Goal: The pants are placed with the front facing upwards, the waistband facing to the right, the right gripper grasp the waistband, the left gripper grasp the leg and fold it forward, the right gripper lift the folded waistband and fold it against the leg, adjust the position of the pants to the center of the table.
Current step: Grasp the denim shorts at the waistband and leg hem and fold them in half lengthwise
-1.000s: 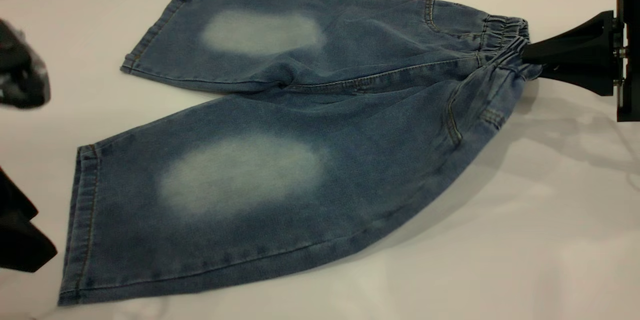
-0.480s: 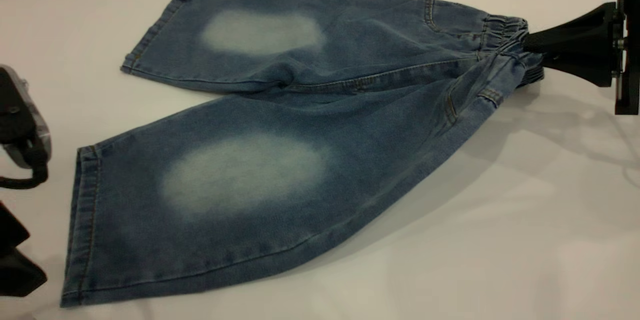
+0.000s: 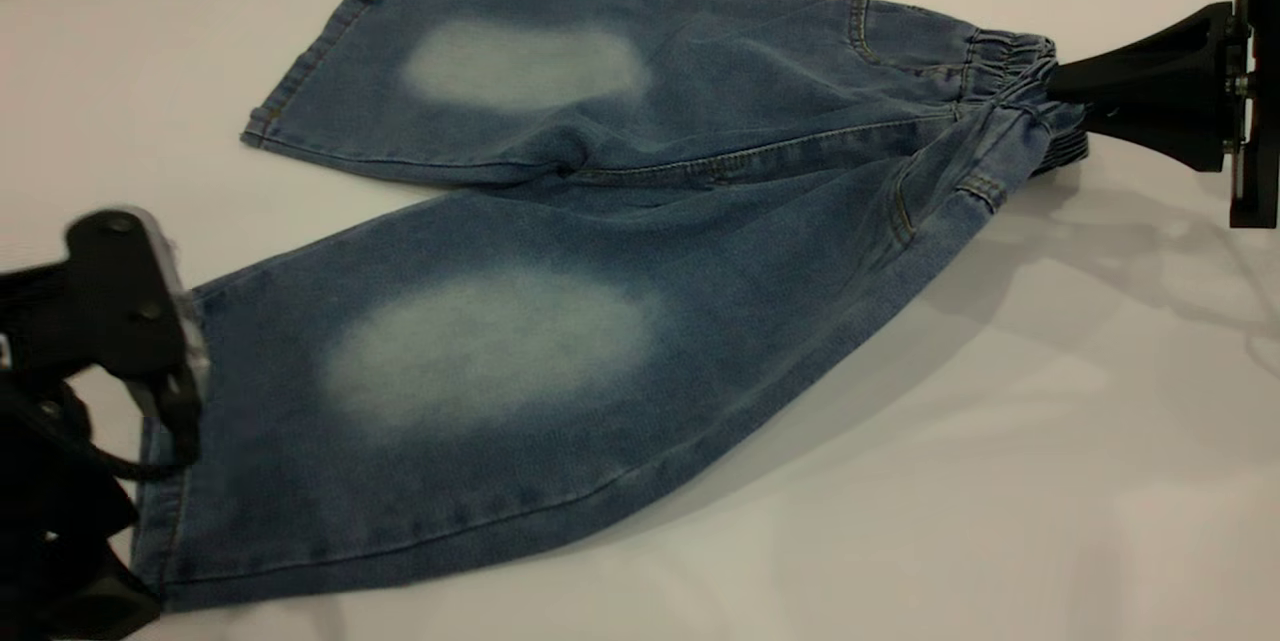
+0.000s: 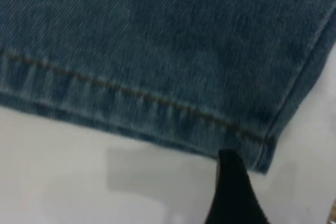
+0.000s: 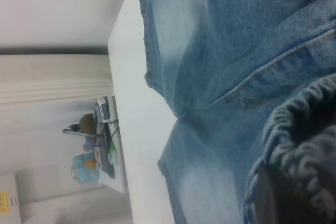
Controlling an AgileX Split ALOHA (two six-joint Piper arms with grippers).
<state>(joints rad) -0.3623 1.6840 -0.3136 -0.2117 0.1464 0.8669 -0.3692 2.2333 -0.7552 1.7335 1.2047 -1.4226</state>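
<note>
The blue denim pants [image 3: 600,251] lie front up on the white table [image 3: 1000,471], legs pointing left and waistband [image 3: 1010,61] to the right. My right gripper [image 3: 1055,93] is shut on the bunched elastic waistband [image 5: 307,124] and holds it slightly off the table. Its dark fingers [image 5: 278,198] sit under the gathered cloth. At the near left, my left gripper [image 3: 105,591] is low over the hem of the near leg [image 3: 165,481] and open. One black finger [image 4: 231,187] touches the hem [image 4: 131,108] close to its corner; the other finger is out of view.
The far leg [image 3: 450,71] lies flat towards the table's back edge. Bare tabletop stretches in front of and to the right of the pants. Beyond the table's far end, the right wrist view shows a small stand with clutter [image 5: 97,153].
My left gripper has come in from the left edge to the near leg's hem. The right gripper shifted slightly with the waistband a second ago and has since held still.
</note>
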